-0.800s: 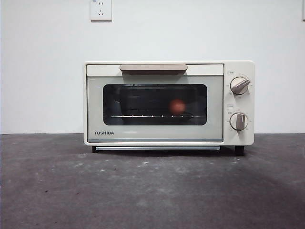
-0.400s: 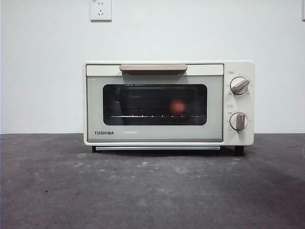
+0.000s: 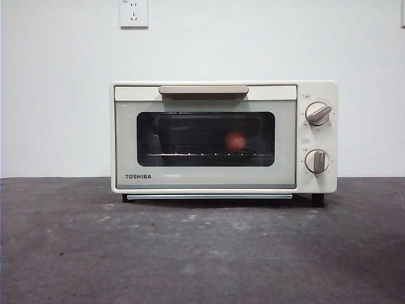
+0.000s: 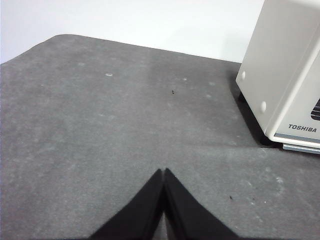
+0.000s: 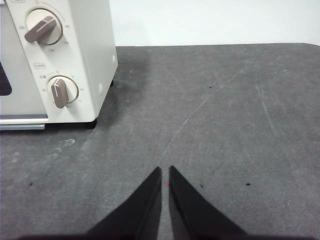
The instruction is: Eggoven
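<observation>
The cream TOSHIBA toaster oven (image 3: 205,174) stands on the dark table with its door closed. The reddish-brown egg (image 3: 235,141) rests on the rack inside, seen through the dark glass window, right of its middle. Two grey knobs (image 3: 317,113) sit on the oven's right panel. My left gripper (image 4: 163,171) is shut and empty above the table, off the oven's left side (image 4: 280,70). My right gripper (image 5: 165,169) is shut and empty above the table, off the oven's knob side (image 5: 55,75). Neither arm shows in the front view.
The dark grey table (image 3: 202,253) stretches in front of the oven. A white wall with a power socket (image 3: 133,12) stands behind. The table's rounded back corner (image 4: 60,37) shows in the left wrist view.
</observation>
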Controlling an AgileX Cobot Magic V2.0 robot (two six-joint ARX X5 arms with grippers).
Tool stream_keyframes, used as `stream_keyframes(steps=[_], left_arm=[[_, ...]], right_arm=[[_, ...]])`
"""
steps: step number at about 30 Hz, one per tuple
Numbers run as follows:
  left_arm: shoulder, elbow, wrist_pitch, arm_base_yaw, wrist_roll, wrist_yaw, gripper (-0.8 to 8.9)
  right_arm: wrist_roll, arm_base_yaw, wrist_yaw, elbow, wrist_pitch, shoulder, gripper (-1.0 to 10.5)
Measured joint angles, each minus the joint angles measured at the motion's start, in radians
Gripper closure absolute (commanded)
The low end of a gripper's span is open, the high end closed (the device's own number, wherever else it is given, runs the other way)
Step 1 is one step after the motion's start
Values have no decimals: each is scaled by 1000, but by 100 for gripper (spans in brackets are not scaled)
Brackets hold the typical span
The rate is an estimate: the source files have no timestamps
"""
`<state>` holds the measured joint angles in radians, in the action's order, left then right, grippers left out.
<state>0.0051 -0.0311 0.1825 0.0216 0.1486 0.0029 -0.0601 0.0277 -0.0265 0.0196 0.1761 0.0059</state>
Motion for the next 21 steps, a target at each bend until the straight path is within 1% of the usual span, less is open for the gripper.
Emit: stream_keyframes(steps=[21], left_arm=[[0,0,0,0,0,0,806]], right_arm=[[0,0,0,0,-7,0,940]])
